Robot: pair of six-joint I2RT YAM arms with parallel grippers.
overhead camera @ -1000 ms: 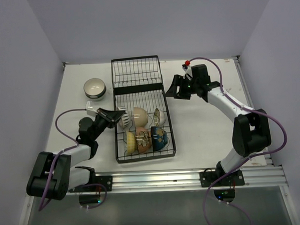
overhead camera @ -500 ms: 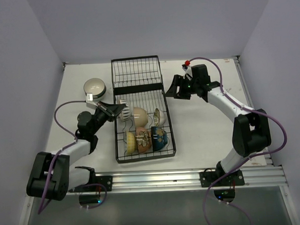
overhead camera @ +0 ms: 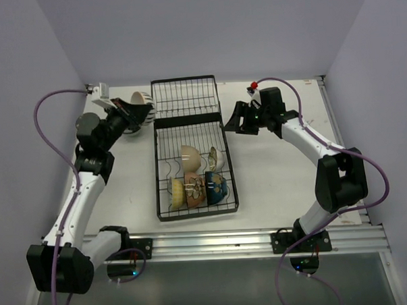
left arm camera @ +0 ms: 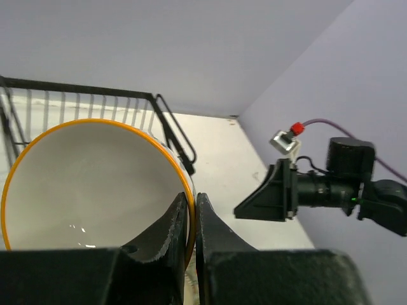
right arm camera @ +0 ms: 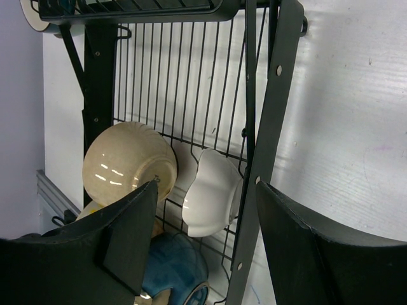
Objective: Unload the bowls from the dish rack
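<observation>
The black wire dish rack (overhead camera: 165, 169) lies in the middle of the table. Its near section holds several bowls on edge, among them a beige bowl (overhead camera: 189, 154), a white bowl (overhead camera: 216, 157) and a blue bowl (overhead camera: 216, 186). My left gripper (overhead camera: 135, 110) is raised at the far left of the rack, shut on the rim of a white bowl with an orange rim (left arm camera: 82, 178), one finger inside and one outside. My right gripper (overhead camera: 237, 121) hangs open at the rack's right rail (right arm camera: 270, 127), to the right of and beyond the white bowl (right arm camera: 213, 200) and beige bowl (right arm camera: 127, 162).
A grey-and-white bowl (overhead camera: 131, 130) stands on the table left of the rack, partly hidden under my left gripper. The rack's far section (overhead camera: 184, 97) holds nothing. Walls close in the table on three sides. A metal rail (overhead camera: 228, 242) runs along the near edge.
My left arm has lifted the orange-rimmed bowl out of the rack's near section and carried it up and away to the far left, above the bowl on the table. The right arm has not moved.
</observation>
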